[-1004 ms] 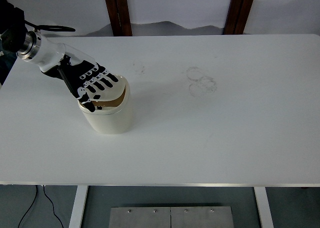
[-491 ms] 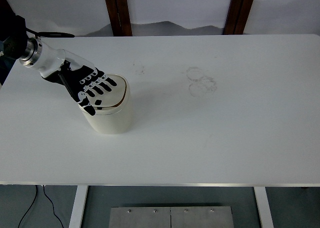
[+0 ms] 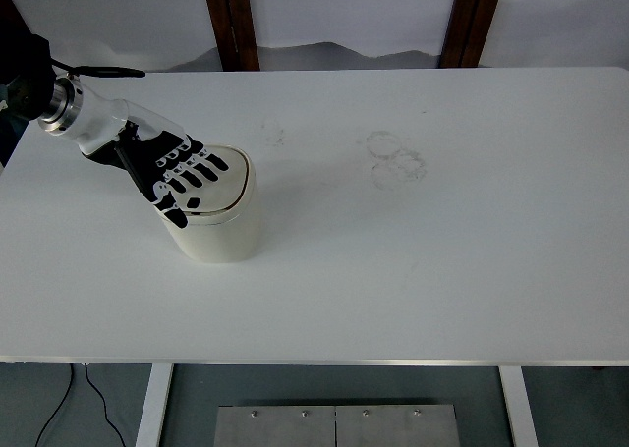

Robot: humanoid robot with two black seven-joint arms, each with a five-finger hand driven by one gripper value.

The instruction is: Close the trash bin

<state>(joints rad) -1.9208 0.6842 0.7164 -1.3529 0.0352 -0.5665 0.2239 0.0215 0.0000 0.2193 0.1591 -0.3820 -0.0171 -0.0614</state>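
Note:
A small cream trash bin [image 3: 218, 229] stands on the white table [image 3: 413, 270], left of centre. Its lid [image 3: 228, 177] lies flat and level on the rim, with a thin dark gap showing along its right and front edge. My left hand [image 3: 182, 177] reaches in from the upper left and rests palm down on the lid. Its fingers [image 3: 201, 171] are spread flat across the top and grip nothing. The right arm does not show.
Faint ring marks [image 3: 396, 158] stain the tabletop right of centre. Two brown wooden posts [image 3: 232, 20] stand behind the far edge. A black cable [image 3: 93, 72] loops at the left wrist. A metal plate [image 3: 334, 425] lies on the floor below the near edge.
The lid was tilted open with the brown inside showing; my left hand has pressed it down until it sits flat on the bin.

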